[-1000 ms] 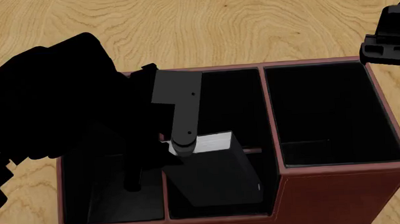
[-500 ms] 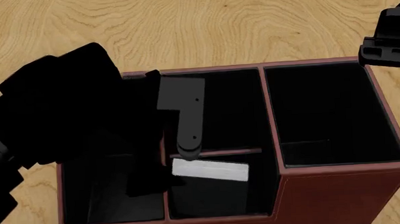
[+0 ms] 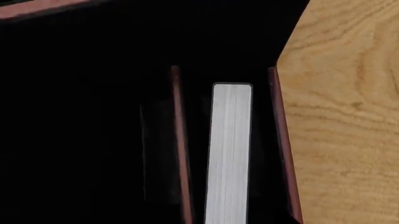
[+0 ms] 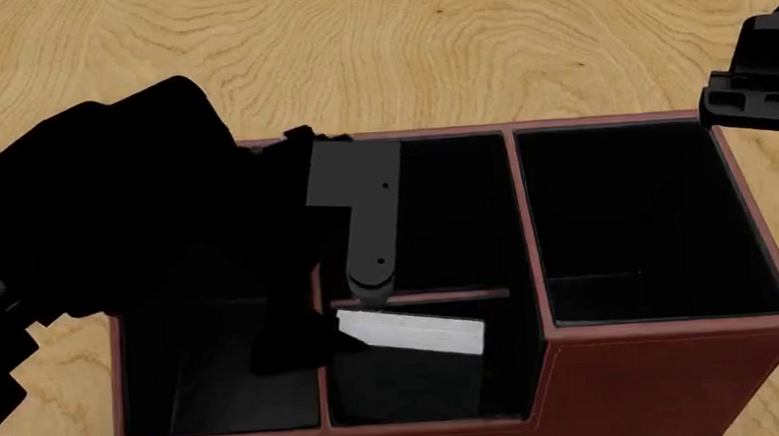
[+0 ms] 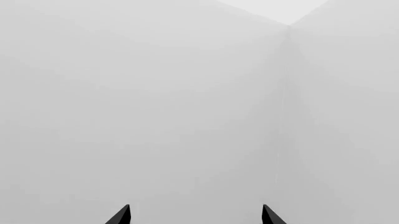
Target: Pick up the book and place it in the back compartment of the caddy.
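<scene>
Presently the book stands on edge inside the caddy, its white-grey page edges up, in the small cell at the caddy's near side, just nearer than the thin red-brown divider bar. By its size and the bar, I judge this to be the near compartment. The left wrist view confirms the book upright between the bar and the outer wall, apparently released.

Risks, as judgement: the left claw hangs low in the caddy, one finger just above the bar and close to the book's top. A careless withdrawal could clip the page edges and tip the book, or snag the divider and shift the caddy on the bench.

Pose: the left arm reaches from the bench's left side down over the caddy's left wall. Its claw appears parted, with nothing gripped. The right claw shows two tips spread apart against blank grey; its arm is parked high beyond the caddy's far right corner.
</scene>
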Controlling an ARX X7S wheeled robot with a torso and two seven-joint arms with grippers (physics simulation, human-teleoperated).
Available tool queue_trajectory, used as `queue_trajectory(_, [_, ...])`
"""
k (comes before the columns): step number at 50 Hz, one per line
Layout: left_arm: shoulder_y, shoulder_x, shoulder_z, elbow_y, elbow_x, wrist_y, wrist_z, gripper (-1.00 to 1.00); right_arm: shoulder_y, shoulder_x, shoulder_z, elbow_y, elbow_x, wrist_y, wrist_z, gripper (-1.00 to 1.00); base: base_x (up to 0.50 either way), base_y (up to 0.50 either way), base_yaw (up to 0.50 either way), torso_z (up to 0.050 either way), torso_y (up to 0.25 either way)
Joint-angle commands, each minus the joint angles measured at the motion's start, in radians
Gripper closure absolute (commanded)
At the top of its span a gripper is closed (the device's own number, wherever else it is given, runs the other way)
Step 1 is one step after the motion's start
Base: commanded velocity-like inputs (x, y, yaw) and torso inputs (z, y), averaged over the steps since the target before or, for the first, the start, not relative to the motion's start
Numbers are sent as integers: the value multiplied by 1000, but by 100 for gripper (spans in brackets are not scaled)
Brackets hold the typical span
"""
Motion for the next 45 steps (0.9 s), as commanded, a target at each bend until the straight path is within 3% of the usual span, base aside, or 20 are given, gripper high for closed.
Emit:
queue_trajectory(1, [-23,-27,-14,74,-22,-44,-5,-100,2,1,2,-4,5,3,3,-100,0,0,0,0,0])
queue_trajectory(27, [-100,-129,-100,288,-88,-179,-50,-100,3,6,19,-18,25,8,8,-100,0,0,0,0,0])
queue_trajectory(45, [-113,-265,-203,519,-157,-297,-134,-100,11,3,10,-28,33,16,15,-100,0,0,0,0,0])
